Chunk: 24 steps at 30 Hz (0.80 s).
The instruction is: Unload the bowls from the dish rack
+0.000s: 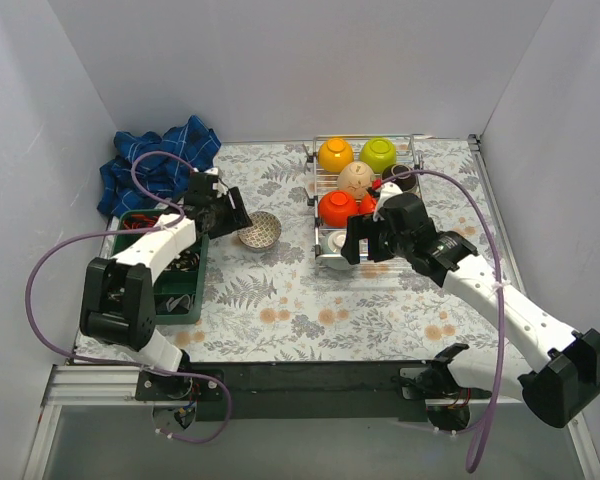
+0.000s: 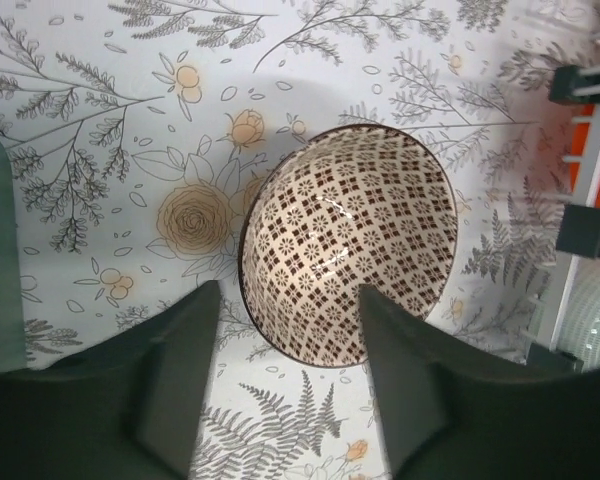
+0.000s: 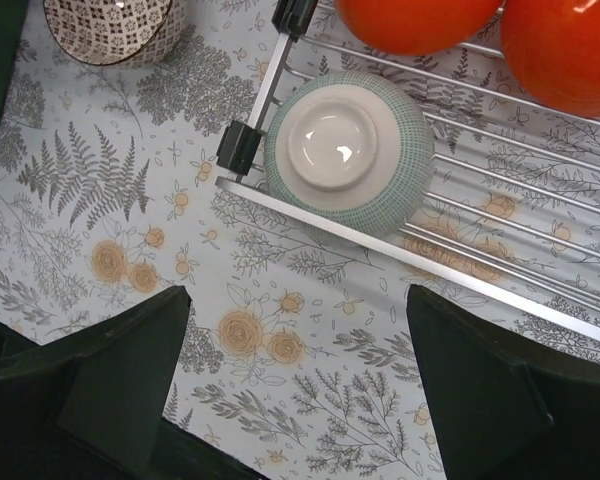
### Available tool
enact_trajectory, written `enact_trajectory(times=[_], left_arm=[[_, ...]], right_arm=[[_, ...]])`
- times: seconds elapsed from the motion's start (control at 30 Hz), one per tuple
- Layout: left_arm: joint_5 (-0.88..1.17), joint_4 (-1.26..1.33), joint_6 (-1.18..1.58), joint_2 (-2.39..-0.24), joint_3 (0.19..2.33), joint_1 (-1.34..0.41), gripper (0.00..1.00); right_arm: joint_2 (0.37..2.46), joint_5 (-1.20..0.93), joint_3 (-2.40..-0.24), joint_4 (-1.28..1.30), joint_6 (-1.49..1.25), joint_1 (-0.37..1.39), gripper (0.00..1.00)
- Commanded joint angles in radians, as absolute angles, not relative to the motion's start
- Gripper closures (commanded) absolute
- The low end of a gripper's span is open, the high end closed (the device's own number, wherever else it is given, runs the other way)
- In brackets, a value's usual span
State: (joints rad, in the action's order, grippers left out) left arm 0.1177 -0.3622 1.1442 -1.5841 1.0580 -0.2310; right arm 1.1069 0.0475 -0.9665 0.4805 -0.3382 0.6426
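The chrome dish rack (image 1: 416,160) stands at the back right. It holds orange-yellow (image 1: 335,153), lime green (image 1: 378,153), speckled beige (image 1: 356,177), dark brown (image 1: 398,174) and two red-orange bowls (image 1: 337,208). A pale blue-green bowl (image 3: 348,150) lies upside down in its near-left corner. The white patterned bowl (image 2: 348,245) stands upright on the table, left of the rack. My left gripper (image 2: 288,290) is open, its fingertips at the bowl's near rim, holding nothing. My right gripper (image 3: 298,295) is open and empty above the table, just in front of the rack rail (image 3: 430,262).
A green compartment tray (image 1: 195,290) with utensils sits at the left, under my left arm. A blue checked cloth (image 1: 160,165) lies at the back left. White walls close in the table on three sides.
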Motion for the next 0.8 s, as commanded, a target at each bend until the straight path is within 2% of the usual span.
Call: enact_trajectory(times=[0.0, 0.07, 0.1, 0.17, 0.5, 0.77], left_arm=[[0.133, -0.414, 1.129, -1.456, 1.062, -0.226, 0.30], [0.136, -0.434, 1.134, -1.384, 1.048, -0.225, 0.19], [0.144, -0.457, 1.137, -1.356, 1.033, -0.225, 0.10], [0.164, -0.485, 1.163, -1.263, 1.017, -0.227, 0.02], [0.259, -0.589, 1.299, -0.876, 0.831, -0.230, 0.02], [0.258, -0.669, 1.319, -0.772, 0.828, -0.230, 0.02]], right_arm=[[1.169, -0.038, -1.035, 0.476, -0.382, 0.557, 0.02], [1.195, -0.101, -1.051, 0.471, -0.397, 0.517, 0.03], [1.222, -0.122, -1.055, 0.466, -0.402, 0.479, 0.03], [1.252, -0.187, -1.063, 0.456, -0.413, 0.440, 0.03], [1.420, -0.452, -1.035, 0.330, -0.457, 0.270, 0.02], [1.519, -0.537, -1.008, 0.293, -0.477, 0.241, 0.01]])
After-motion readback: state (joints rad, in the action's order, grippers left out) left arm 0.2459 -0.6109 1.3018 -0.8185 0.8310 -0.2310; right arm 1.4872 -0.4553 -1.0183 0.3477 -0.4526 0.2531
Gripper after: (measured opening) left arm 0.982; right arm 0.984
